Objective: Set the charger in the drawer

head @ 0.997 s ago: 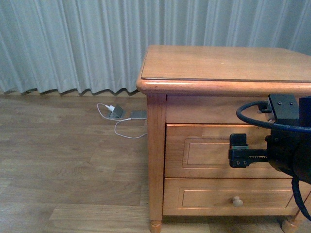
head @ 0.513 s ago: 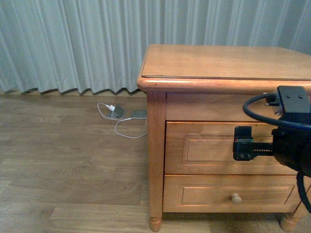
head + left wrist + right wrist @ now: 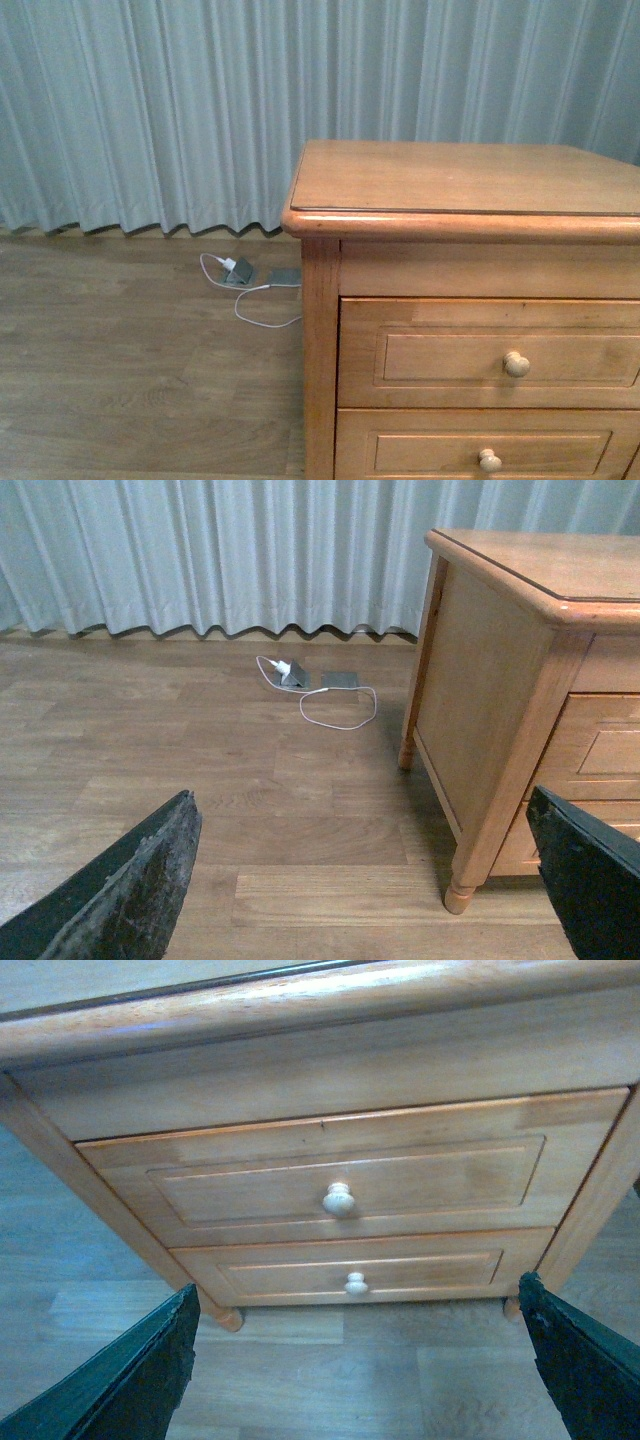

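The charger is on the floor by the curtain. The wooden nightstand has two honey-coloured drawers, both shut. The upper drawer has a round pale knob, and the lower drawer has one too. Neither gripper shows in the front view. My right gripper is open and empty, facing the upper drawer and lower drawer from a distance. My left gripper is open and empty above the floor, beside the nightstand's side.
The white charger plug with a white cable and flat grey devices lie on the wood floor by the curtain; they also show in the left wrist view. The nightstand's front leg stands near the left gripper.
My right arm, which was in front of the upper drawer, has left the front view, uncovering the upper knob. The nightstand now sits lower in the front view.
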Robot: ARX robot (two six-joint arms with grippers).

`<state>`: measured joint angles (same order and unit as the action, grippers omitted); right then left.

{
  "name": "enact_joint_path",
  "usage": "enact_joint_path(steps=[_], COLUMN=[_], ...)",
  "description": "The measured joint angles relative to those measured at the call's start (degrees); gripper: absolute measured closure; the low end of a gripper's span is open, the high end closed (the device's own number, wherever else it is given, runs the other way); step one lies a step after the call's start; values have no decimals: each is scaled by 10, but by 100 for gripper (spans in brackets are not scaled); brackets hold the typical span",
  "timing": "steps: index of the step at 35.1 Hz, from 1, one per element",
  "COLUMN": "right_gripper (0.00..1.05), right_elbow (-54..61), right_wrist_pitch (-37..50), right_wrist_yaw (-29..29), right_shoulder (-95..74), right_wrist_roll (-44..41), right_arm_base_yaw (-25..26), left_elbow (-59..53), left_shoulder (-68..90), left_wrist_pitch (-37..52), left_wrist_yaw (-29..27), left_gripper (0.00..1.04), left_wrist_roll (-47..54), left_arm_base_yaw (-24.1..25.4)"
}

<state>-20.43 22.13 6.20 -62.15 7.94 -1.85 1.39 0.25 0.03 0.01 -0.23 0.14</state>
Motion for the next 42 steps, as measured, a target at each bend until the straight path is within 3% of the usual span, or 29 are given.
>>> enact_joint_path(steps=[5, 10, 12, 16, 24, 28, 42], right_gripper=[9, 9, 14, 37, 76, 101, 103], right_elbow=[47, 49, 69, 134, 162, 172, 201], right_wrist_pitch=[-108, -111, -51, 110, 85, 59, -1], right_wrist_yaw=[48, 49, 7, -59, -62, -62, -62], right_shoulder=[162, 191, 185, 203, 267, 306, 403], right_wrist_roll=[42, 54, 33, -44, -72, -75, -78], right_arm_base_yaw=[52, 60, 46, 22, 20, 20, 20], left_elbow=[0, 0, 0, 0, 0, 0, 0], left_shoulder=[0, 0, 0, 0, 0, 0, 0], left_wrist_pitch=[0, 0, 0, 0, 0, 0, 0], left_wrist_yaw=[0, 0, 0, 0, 0, 0, 0], left_gripper=[6, 6, 6, 6, 6, 6, 6], left_wrist_roll=[0, 0, 0, 0, 0, 0, 0], left_arm_base_yaw=[0, 0, 0, 0, 0, 0, 0])
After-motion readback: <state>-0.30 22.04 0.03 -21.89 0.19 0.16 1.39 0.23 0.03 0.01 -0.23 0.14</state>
